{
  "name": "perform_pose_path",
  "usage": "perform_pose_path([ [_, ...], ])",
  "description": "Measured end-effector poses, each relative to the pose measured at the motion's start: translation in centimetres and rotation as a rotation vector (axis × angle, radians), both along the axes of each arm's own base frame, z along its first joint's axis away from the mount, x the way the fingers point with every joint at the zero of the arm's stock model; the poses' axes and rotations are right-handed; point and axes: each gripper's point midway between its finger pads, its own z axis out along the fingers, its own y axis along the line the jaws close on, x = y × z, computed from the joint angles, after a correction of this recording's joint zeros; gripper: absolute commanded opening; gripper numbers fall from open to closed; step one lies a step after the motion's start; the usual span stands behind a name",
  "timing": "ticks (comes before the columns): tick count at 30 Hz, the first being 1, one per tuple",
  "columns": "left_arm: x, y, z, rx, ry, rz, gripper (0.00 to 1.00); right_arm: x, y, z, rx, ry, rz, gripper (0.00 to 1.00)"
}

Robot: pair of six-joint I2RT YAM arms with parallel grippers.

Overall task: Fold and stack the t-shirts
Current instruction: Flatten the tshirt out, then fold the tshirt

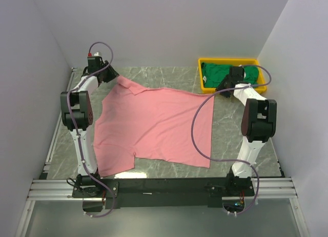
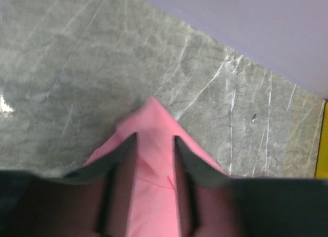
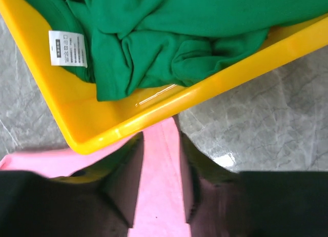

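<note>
1. Find pink shirt (image 1: 154, 126) spread flat on table (image 1: 228, 144), unfolded.
2. Find green shirt (image 1: 215, 73) crumpled in yellow tray (image 1: 225, 60), untouched.
3. Note left gripper (image 2: 155, 139) and right gripper (image 3: 160, 137), jaws narrowly parted astride pink far corners, no pinch.
4. Treat both folds and stacking as outstanding.

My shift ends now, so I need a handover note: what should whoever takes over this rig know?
Left gripper: jaws apart over the far-left corner of the pink t-shirt, cloth between them, not pinched.
Right gripper: jaws apart over its far-right corner, beside the yellow tray.
Pink t-shirt lies spread flat on the table; green t-shirt sits crumpled in the tray.
Done: pink t-shirt spread out. Left: fold both, stack them.
</note>
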Motion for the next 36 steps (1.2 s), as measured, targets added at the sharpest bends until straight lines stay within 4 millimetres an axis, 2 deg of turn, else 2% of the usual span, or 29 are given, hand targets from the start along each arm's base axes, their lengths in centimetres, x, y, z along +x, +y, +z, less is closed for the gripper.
perform_pose_path([
  [1,0.2,-0.1,0.3,-0.004,-0.013,-0.003,0.5,0.0,-0.1,0.0,-0.007,0.0,0.0,0.48],
  [2,0.4,-0.1,0.5,-0.004,-0.027,-0.006,0.65,0.0,-0.2,0.1,-0.011,-0.001,-0.002,0.51],
  [5,0.6,0.0,0.9,0.005,-0.044,-0.01,0.81,-0.2,-0.4,0.4,-0.024,0.0,0.003,0.55],
  [8,0.5,0.3,1.6,0.019,-0.053,0.004,0.85,-1.0,0.0,1.6,-0.036,-0.011,0.019,0.55],
  [11,-0.6,0.8,2.9,0.037,-0.054,0.033,0.85,-3.2,1.2,3.3,-0.061,-0.019,0.056,0.55],
  [13,-2.3,1.3,4.5,0.056,-0.044,0.062,0.84,-5.1,3.2,4.3,-0.082,-0.022,0.115,0.56],
  [16,-5.6,2.1,6.9,0.087,-0.031,0.111,0.84,-8.9,8.1,4.7,-0.116,-0.011,0.258,0.56],
  [18,-8.6,2.7,8.4,0.111,-0.017,0.144,0.84,-12.0,11.4,3.9,-0.134,0.016,0.363,0.56],
  [19,-10.1,3.0,9.1,0.125,-0.013,0.165,0.84,-14.2,13.4,3.1,-0.145,0.039,0.434,0.56],
  [21,-13.3,3.6,9.5,0.152,0.003,0.201,0.83,-18.3,16.0,1.5,-0.157,0.089,0.542,0.56],
  [22,-15.1,3.9,9.3,0.163,0.019,0.215,0.83,-20.5,16.9,0.5,-0.164,0.121,0.593,0.56],
  [24,-18.5,4.2,8.0,0.182,0.076,0.234,0.83,-24.6,17.5,-1.1,-0.189,0.191,0.664,0.56],
  [27,-23.5,4.3,4.9,0.198,0.164,0.251,0.82,-29.1,17.7,-2.1,-0.221,0.248,0.727,0.57],
  [31,-29.6,4.1,0.5,0.196,0.294,0.261,0.82,-32.0,17.5,-2.5,-0.222,0.262,0.752,0.57],
  [36,-33.5,4.0,-1.5,0.194,0.352,0.276,0.81,-34.2,15.6,-4.4,-0.233,0.321,0.711,0.57],
])
